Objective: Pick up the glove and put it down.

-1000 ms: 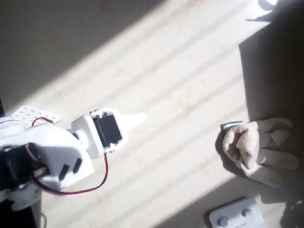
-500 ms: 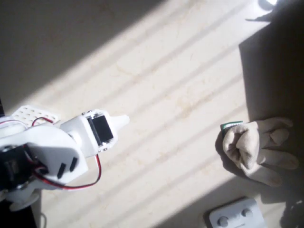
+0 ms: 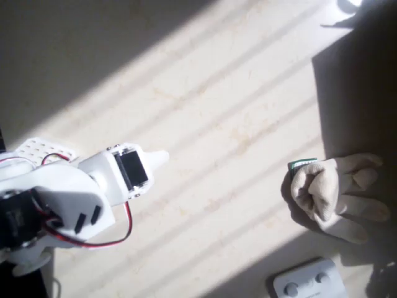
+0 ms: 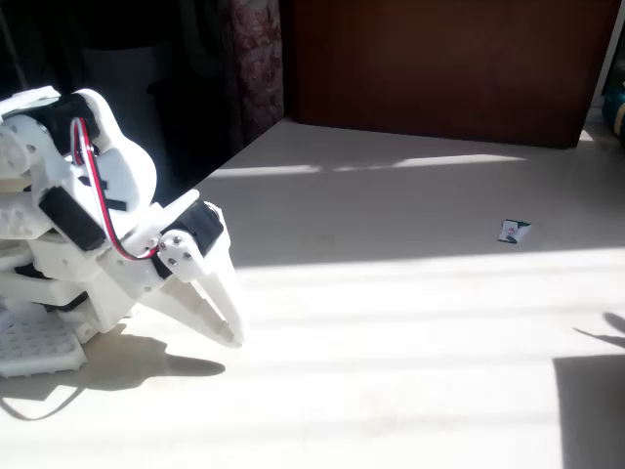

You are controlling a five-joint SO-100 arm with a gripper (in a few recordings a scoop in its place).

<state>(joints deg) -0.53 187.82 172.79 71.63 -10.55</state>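
One glove (image 3: pixel 335 195), one card (image 3: pixel 299 164), one button plate (image 3: pixel 307 282).

Hard sunlight falls in slanted bright stripes across the pale cream stone-look table (image 3: pixel 236 124), leaving the overhead view's upper left corner in dim shade. A dark block of shadow covers the right edge. The white plastic arm (image 4: pixel 98 244) glares, nearly blown out, and throws a sharp shadow at lower left of the fixed view. Both pictures are slightly soft.

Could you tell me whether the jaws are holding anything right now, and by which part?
Nothing is held: the gripper is shut and empty, far from the glove.
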